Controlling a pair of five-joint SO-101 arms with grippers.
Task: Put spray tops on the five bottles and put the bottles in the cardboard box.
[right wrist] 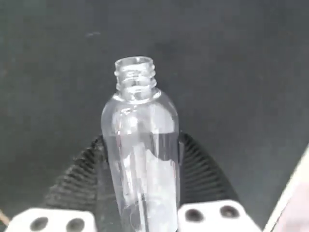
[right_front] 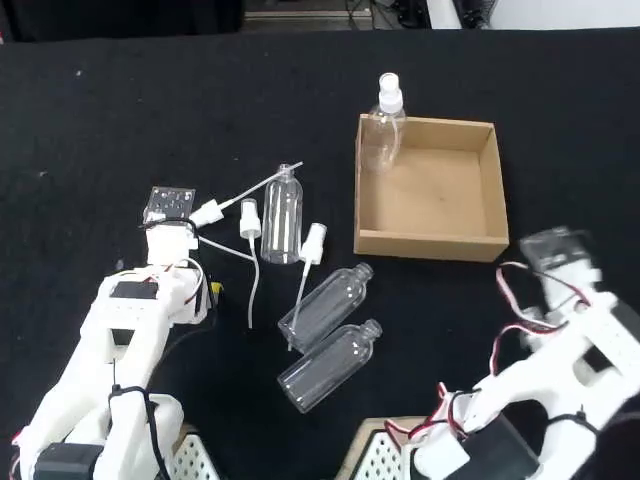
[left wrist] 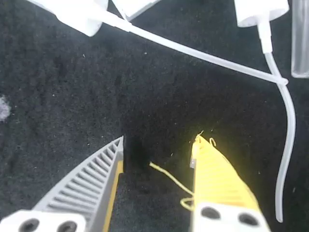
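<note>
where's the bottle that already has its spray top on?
High view: the capped bottle stands inside the cardboard box, in its far corner on the side toward the loose spray tops.

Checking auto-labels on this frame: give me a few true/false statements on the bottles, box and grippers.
1. The right gripper is shut on a bottle without a spray top. True.
2. The left gripper holds a spray top. False: it is open and empty, above the black table.
3. Two capped bottles stand in the cardboard box. False: one capped bottle stands there, in a corner.
4. Three bottles lie on the table outside the box. True.
</note>
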